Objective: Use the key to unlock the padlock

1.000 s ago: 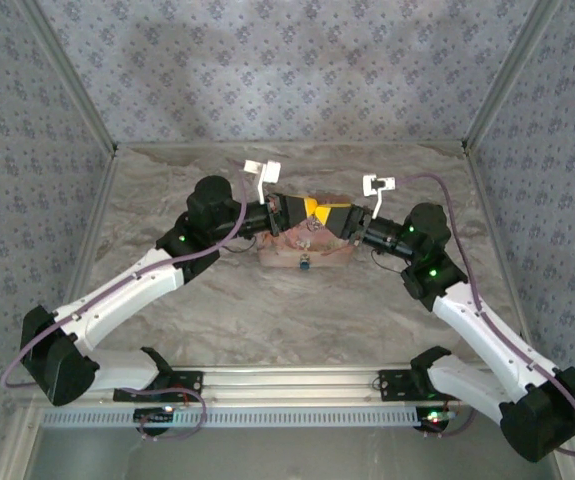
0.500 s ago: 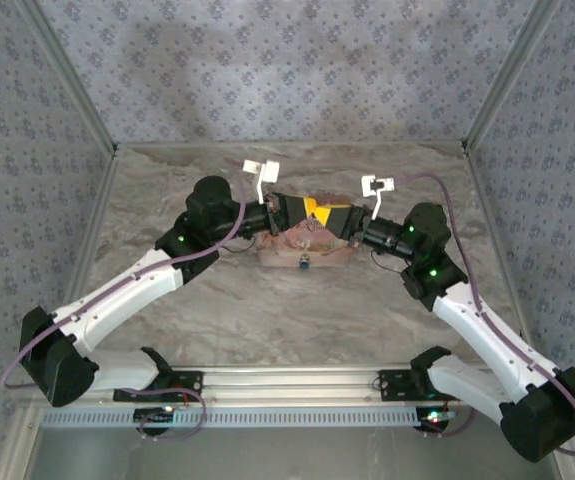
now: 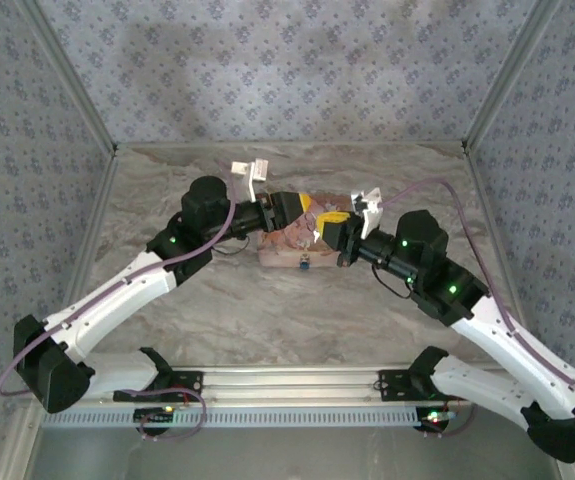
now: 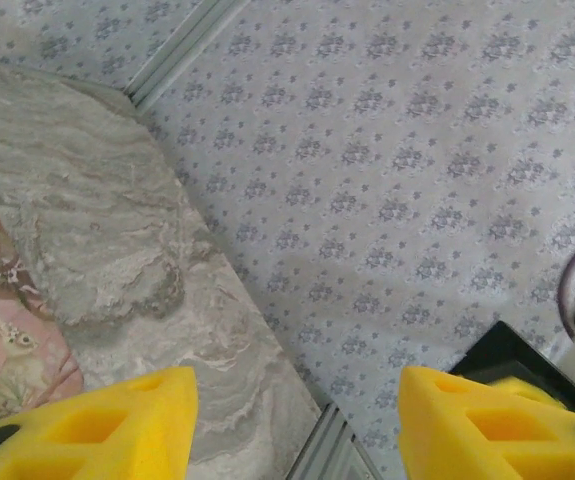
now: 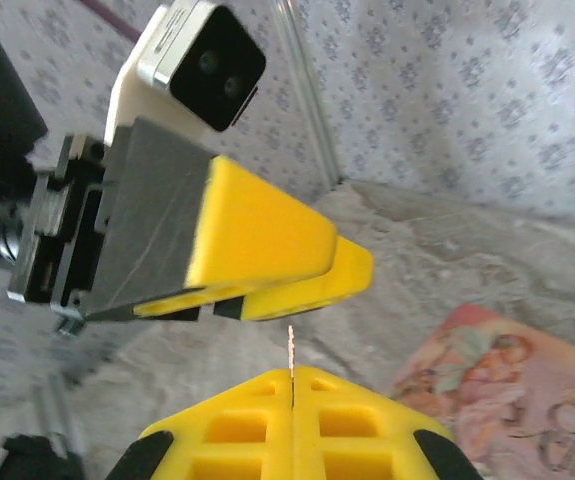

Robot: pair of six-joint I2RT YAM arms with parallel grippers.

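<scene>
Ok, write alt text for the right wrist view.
The right tool is shut on what looks like the key, a thin sliver pointing toward the left tool above. A pink box lies lower right on the marble table.

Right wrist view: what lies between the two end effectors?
Right wrist view: the key, a thin sliver standing up from the shut right end effector, then a bare gap below the left end effector.

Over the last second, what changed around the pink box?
The left fingers opened and now hold nothing. The right fingers, shut on the thin grey metal key, pulled slightly toward the near edge with their arm. The pink illustrated box and the tiny blue padlock at its near edge stayed put.
</scene>
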